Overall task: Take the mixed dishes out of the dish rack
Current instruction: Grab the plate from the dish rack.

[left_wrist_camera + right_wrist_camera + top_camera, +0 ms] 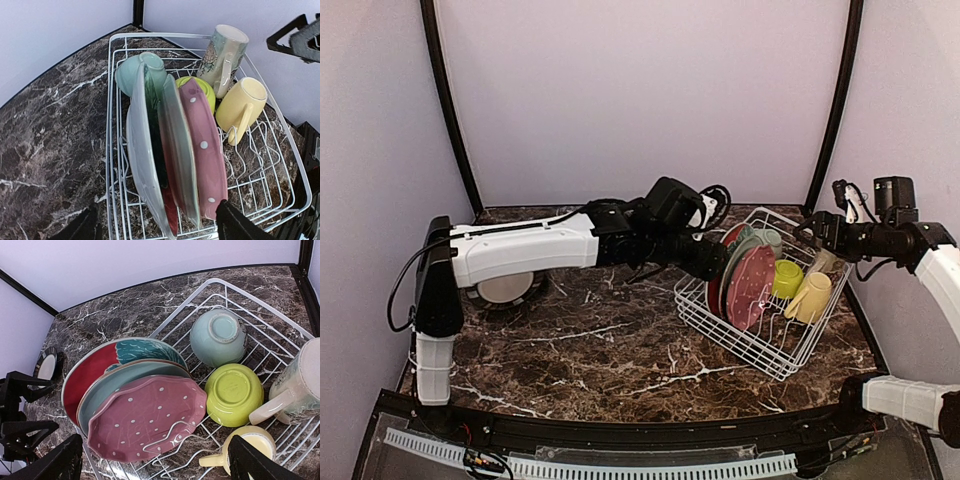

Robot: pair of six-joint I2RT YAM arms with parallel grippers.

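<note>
The white wire dish rack (775, 352) stands at the right of the table. Several plates stand on edge in it: the maroon-pink dotted plate (202, 145), a grey-green one (177, 150) and a red one (170, 206) with a teal pattern (155, 135) and a pale back (141, 155). Behind them are a mint bowl (217, 337), a lime-green bowl (234, 394), a cream-grey mug (300, 385) and a yellow mug (242, 102). My left gripper (155, 227) is open, its jaws approaching the plates' near edges, touching nothing. My right gripper (157, 465) is open above the rack, empty.
A round white dish with a dark rim (505, 288) lies on the marble table under the left arm. Black frame posts (448, 110) and lilac walls close in the back and sides. The right gripper (300, 37) hangs over the rack's far corner.
</note>
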